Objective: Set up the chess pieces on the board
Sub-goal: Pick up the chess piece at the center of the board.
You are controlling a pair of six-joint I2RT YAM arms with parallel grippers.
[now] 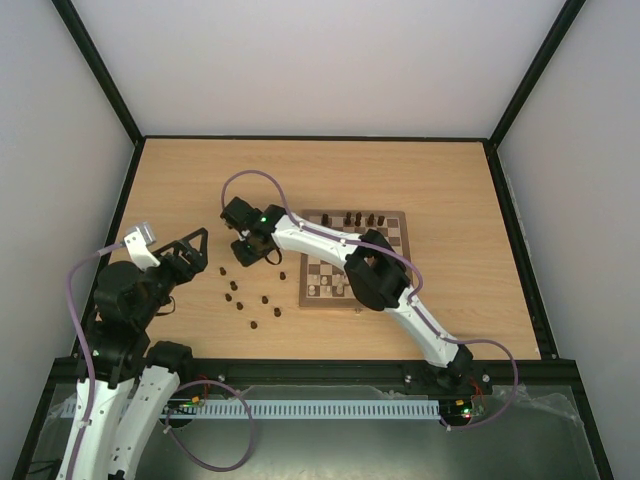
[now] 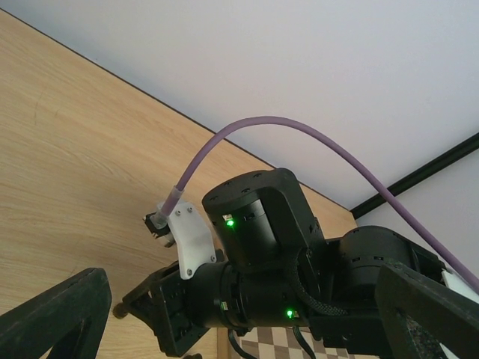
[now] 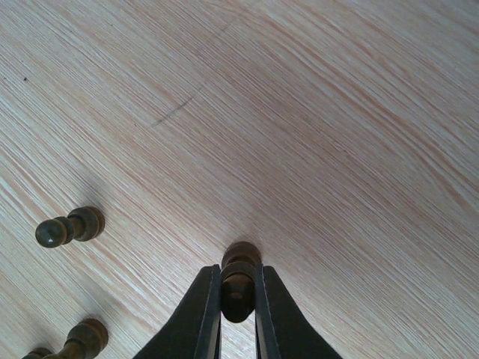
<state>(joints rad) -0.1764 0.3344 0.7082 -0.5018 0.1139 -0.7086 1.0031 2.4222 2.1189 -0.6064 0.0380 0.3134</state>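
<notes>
Bench: light wood grain, edged by black frame posts, white walls beyond. Loose chess pieces stood scattered on bare bench, lower left of centre, left of board. Board sat mid-frame, several back-row pieces along its far edge. At frame left, left jaws were raised off bench, spread wide, empty. Farther in, off board's upper-left corner, right jaws were almost closed, pinching one dark piece low over bench; contact with bench unclear. Two neighbouring pieces at left of wrist view.
</notes>
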